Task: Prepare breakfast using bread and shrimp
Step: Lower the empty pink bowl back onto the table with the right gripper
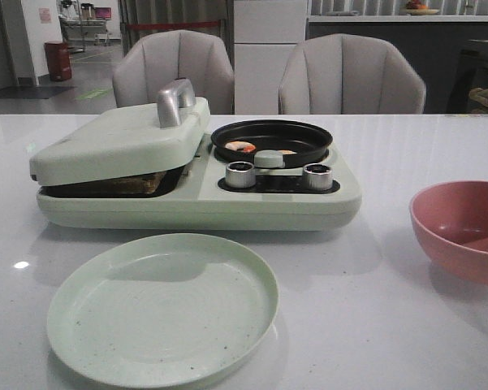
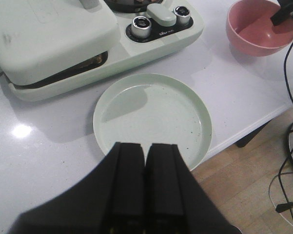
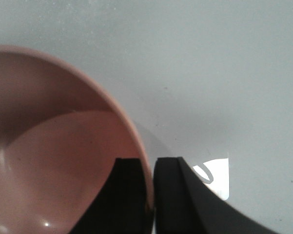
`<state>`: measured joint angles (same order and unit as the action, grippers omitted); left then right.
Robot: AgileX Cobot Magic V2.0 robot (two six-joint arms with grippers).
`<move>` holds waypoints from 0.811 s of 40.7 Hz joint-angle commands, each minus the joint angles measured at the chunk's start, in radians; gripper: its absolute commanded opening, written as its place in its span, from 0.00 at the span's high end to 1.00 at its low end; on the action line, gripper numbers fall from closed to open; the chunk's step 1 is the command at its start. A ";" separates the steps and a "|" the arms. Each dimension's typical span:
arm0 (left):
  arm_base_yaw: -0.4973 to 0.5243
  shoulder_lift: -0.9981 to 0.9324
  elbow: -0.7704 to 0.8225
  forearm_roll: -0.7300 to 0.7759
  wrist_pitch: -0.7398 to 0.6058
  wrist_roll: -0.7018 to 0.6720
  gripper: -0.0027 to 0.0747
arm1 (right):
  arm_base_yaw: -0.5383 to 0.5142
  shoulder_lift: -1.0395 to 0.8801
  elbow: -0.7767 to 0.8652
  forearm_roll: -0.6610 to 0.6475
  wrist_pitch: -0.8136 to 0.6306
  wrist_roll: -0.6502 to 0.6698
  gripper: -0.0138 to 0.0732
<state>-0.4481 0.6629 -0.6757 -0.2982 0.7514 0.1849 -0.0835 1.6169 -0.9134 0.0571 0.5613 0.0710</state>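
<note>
Dominating the white table (image 1: 373, 325) is the pale green breakfast maker (image 1: 195, 195), its hinged lid (image 1: 118, 142) resting slightly ajar on the left because a slice of bread (image 1: 138, 184) sits sandwiched in the grill beneath it, only a dark brown edge showing through the gap. On the appliance's right side the small black frying pan (image 1: 272, 140) holds the shrimp (image 1: 241, 147), seen as orange-pink and white bits on its floor, so both foods seem to be cooking, or already cooked. Just in front of the machine lies a bare light green plate (image 2: 151, 114), probably set there so finished food can be moved a short way onto it. The pink bowl (image 1: 463, 227) stands well apart on the right, and nothing shows inside it. Over the near rim of the plate hangs the left gripper (image 2: 145, 161), its black fingers nearly closed with nothing to be seen between them. At the bowl's rim (image 3: 129, 126) the right gripper (image 3: 151, 168) has its fingers nearly together on either side of the edge; whether they actually pinch the rim cannot be told from this view.
</note>
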 commanded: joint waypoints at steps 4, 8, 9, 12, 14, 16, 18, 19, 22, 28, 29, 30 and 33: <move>-0.008 -0.003 -0.028 -0.023 -0.063 -0.006 0.84 | -0.005 -0.039 -0.023 0.003 -0.037 -0.010 0.36; -0.008 -0.003 -0.028 -0.023 -0.063 -0.006 0.83 | -0.005 -0.071 -0.023 0.002 -0.037 -0.010 0.36; -0.008 -0.003 -0.028 -0.023 -0.063 -0.006 0.84 | -0.005 -0.082 -0.023 0.002 -0.036 -0.010 0.35; -0.008 -0.003 -0.028 -0.023 -0.063 -0.006 0.84 | 0.004 -0.139 -0.023 0.002 -0.029 -0.010 0.36; -0.008 -0.003 -0.028 -0.023 -0.063 -0.006 0.83 | 0.018 -0.178 -0.023 0.001 -0.025 -0.012 0.36; -0.008 -0.003 -0.028 -0.024 -0.063 -0.006 0.83 | 0.043 -0.230 -0.023 -0.002 -0.018 -0.017 0.36; -0.008 -0.003 -0.028 -0.025 -0.063 -0.006 0.83 | 0.079 -0.285 -0.023 -0.007 -0.008 -0.028 0.36; -0.008 -0.003 -0.028 -0.025 -0.063 -0.006 0.83 | 0.097 -0.310 -0.023 -0.009 -0.004 -0.029 0.36; -0.008 -0.003 -0.028 -0.025 -0.063 -0.006 0.83 | 0.174 -0.397 -0.023 -0.022 0.007 -0.030 0.36; -0.008 -0.003 -0.028 -0.025 -0.063 -0.006 0.84 | 0.348 -0.543 -0.023 -0.033 0.066 -0.030 0.36; -0.008 -0.003 -0.028 -0.025 -0.063 -0.006 0.83 | 0.373 -0.560 -0.023 -0.036 0.088 -0.030 0.36; -0.008 -0.003 -0.028 -0.025 -0.063 -0.006 0.84 | 0.404 -0.582 -0.023 -0.042 0.107 -0.030 0.36; -0.008 -0.003 -0.028 -0.025 -0.063 -0.006 0.83 | 0.479 -0.628 -0.022 -0.057 0.185 -0.023 0.36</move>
<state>-0.4481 0.6629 -0.6757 -0.2982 0.7514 0.1849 0.3255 1.0605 -0.9134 0.0297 0.7081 0.0562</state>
